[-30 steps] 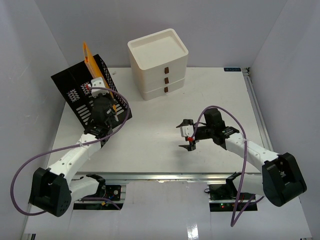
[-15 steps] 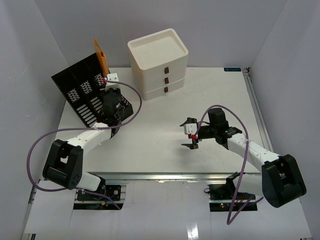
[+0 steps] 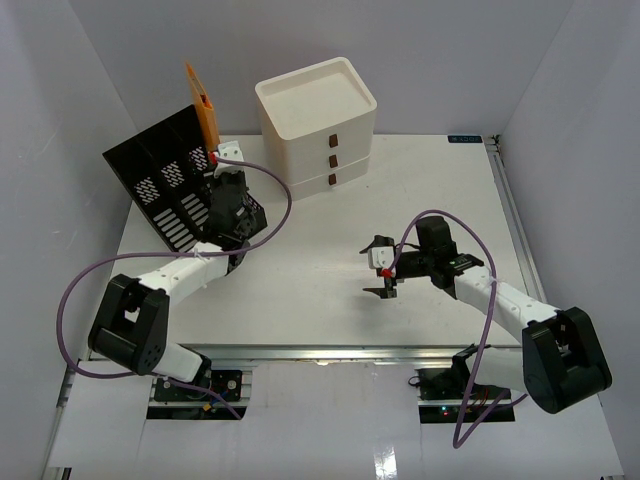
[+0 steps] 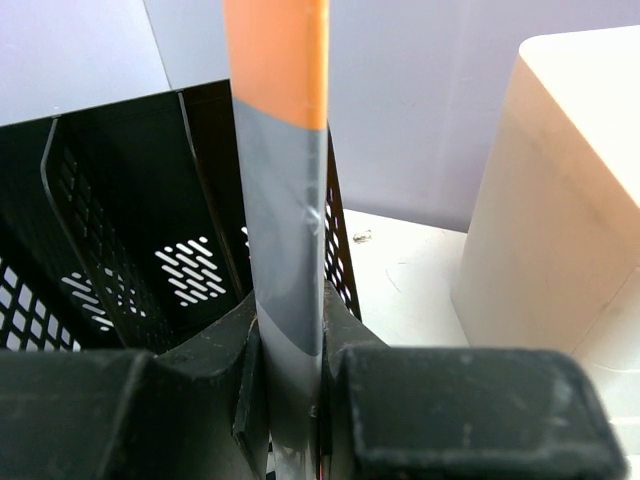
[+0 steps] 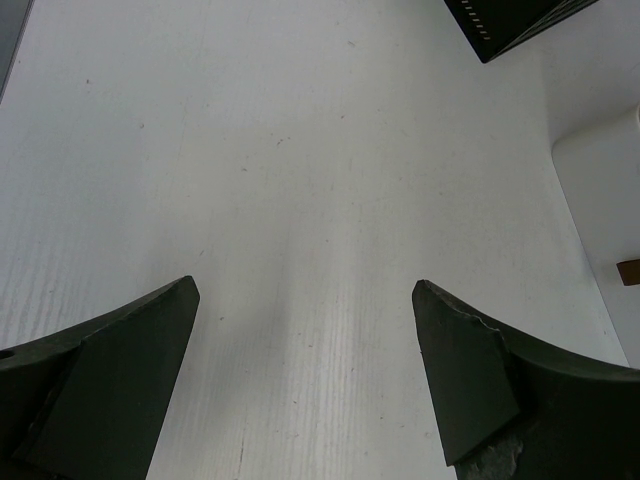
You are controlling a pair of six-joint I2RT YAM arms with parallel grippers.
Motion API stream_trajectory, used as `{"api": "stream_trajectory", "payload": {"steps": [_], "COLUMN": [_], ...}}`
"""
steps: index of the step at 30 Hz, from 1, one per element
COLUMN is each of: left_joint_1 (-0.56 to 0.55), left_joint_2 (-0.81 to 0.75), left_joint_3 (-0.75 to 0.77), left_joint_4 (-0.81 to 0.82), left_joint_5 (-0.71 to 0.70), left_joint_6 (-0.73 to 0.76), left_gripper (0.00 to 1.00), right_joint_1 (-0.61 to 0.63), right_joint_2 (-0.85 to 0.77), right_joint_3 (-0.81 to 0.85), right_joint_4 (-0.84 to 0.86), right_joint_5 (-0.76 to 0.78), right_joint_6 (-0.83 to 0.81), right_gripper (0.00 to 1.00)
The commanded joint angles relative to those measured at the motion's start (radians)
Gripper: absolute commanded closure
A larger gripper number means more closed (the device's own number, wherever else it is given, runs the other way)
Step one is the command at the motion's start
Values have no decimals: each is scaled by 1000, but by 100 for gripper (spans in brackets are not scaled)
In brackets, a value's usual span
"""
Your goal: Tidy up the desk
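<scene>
Back-left on the white worktop [image 3: 330, 310], the left pincer [image 4: 290, 378] grips an orange-and-grey strip [image 4: 278, 150] upright over the black rack [image 3: 150, 185], not yet slotted. Right pincer [image 5: 305, 330] hangs wide and empty, mid-worktop. Nearly done, I'd judge.

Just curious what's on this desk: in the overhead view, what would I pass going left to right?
Black rack → cream drawer box → right gripper. The orange strip in the left gripper overlaps the rack, so it's omitted.
</scene>
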Motion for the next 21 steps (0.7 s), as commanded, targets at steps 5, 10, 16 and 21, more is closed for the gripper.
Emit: {"api": "stream_trajectory", "payload": {"steps": [5, 10, 16, 21], "left_joint_1": [-9, -9, -10, -9], "left_joint_2": [3, 31, 75, 125], "left_joint_3": [136, 188, 214, 210], "left_joint_4": [15, -45, -57, -12], "left_joint_5": [-63, -104, -105, -93], "left_joint_6": [40, 31, 27, 45], "left_gripper": [100, 100, 100, 100], "right_joint_1": [-11, -14, -16, -21], "right_joint_2": [3, 4, 4, 2], "right_joint_3": [-3, -3, -1, -3], "right_joint_4": [30, 30, 31, 29], "right_joint_5": [-21, -21, -21, -20], "right_joint_6": [3, 3, 4, 5], "right_gripper": [6, 6, 6, 6]}}
